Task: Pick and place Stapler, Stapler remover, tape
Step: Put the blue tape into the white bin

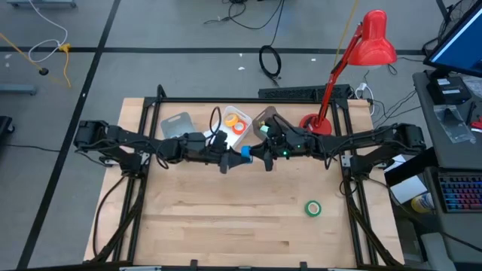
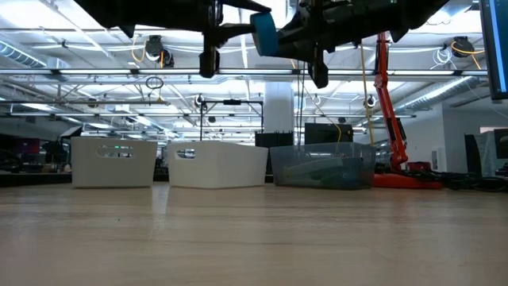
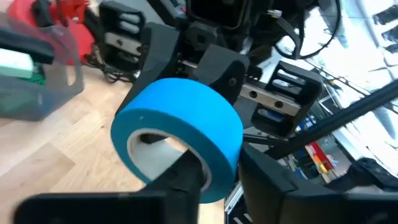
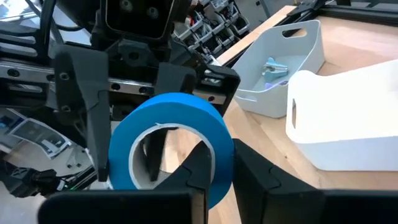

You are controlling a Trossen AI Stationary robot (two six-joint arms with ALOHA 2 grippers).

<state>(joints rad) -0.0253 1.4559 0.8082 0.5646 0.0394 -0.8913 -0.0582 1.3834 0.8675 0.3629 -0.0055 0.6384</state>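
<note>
both grippers meet at frame centre in the high view, well above the table, with the blue tape roll (image 1: 245, 153) between them: looks like a mid-air handover. right gripper (image 4: 214, 171) is clenched on the roll, one finger through the core and one against the outer band. left gripper (image 3: 221, 177) also straddles the roll wall, one finger inside the core, but whether it's actually pinching or just loosely around it i can't tell. risks, as a guess: if right lets go before left has real bite, the roll drops onto the wood and rolls off; if both clamp and pull apart, the ring twists or pops out sideways, since each holds only a thin wall. green tape roll (image 1: 312, 208) sits alone on the table, lower right of the high view, well apart from everything. orange tape roll (image 1: 239, 126) lies in the white bin (image 1: 224, 119) at upper centre; the yellow one seems to be beside it, hard to confirm. a second white bin (image 4: 283, 43) holds a small metallic item, possibly the stapler remover, too small to call. the clear bin's (image 2: 321, 165) contents are murky in the low view. no stapler identifiable. contact faces of the fingers are hidden behind the roll.
</note>
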